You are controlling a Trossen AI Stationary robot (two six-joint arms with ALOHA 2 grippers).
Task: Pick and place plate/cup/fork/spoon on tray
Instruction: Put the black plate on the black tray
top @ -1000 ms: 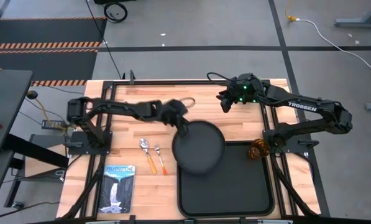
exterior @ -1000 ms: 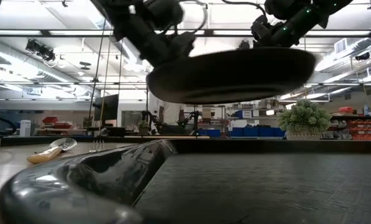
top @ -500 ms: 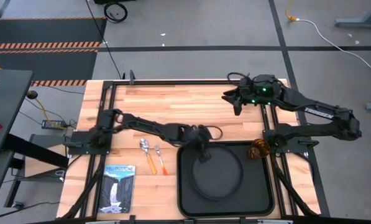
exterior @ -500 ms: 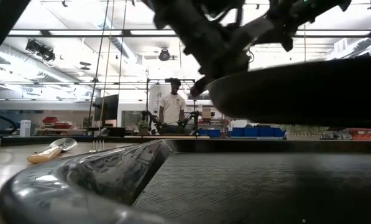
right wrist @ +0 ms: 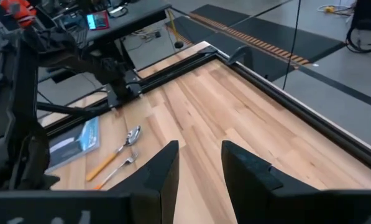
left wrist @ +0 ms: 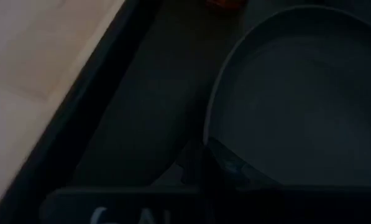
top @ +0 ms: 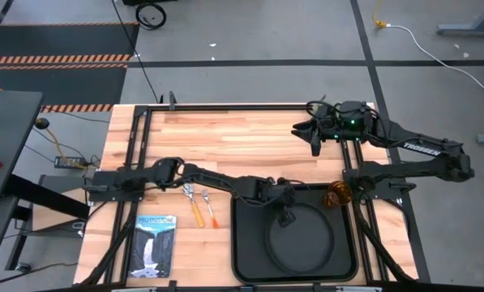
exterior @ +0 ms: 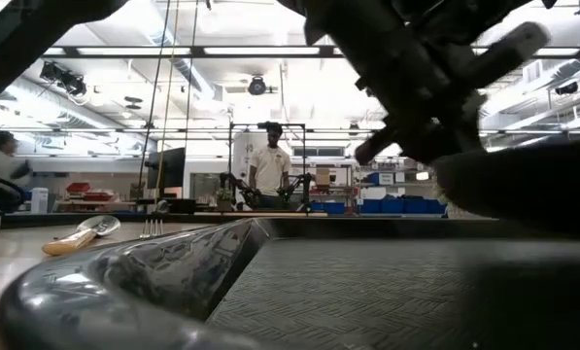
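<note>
The round black plate (top: 301,240) is inside the black tray (top: 246,259), and my left gripper (top: 284,214) is shut on its rim. In the low view the plate (exterior: 523,185) shows low over the tray floor (exterior: 387,292); I cannot tell whether it rests there. The amber cup (top: 336,195) stands in the tray's far right corner. The spoon (top: 191,201) and the fork (top: 210,208) lie side by side left of the tray. My right gripper (top: 314,139) is open and empty, high over the table's far right. My left gripper holds the plate by its rim (left wrist: 211,134), at the side toward the table's far left. One finger (left wrist: 225,167) lies over the rim on the inside; the other is hidden under the plate. The fingers slant down from the table's left. The plate sits about level.
A booklet with a waterfall picture (top: 155,246) lies near the front left corner. Bare wood (top: 242,138) spreads across the far half of the table. Black frame rails (top: 144,130) run along the edges. A person (exterior: 269,165) stands in the room beyond.
My left gripper has carried the plate toward the table's near right and down, from above the tray's far left corner to low inside the tray. The plate has stayed about level. My right gripper has drifted a little toward the table's right edge.
</note>
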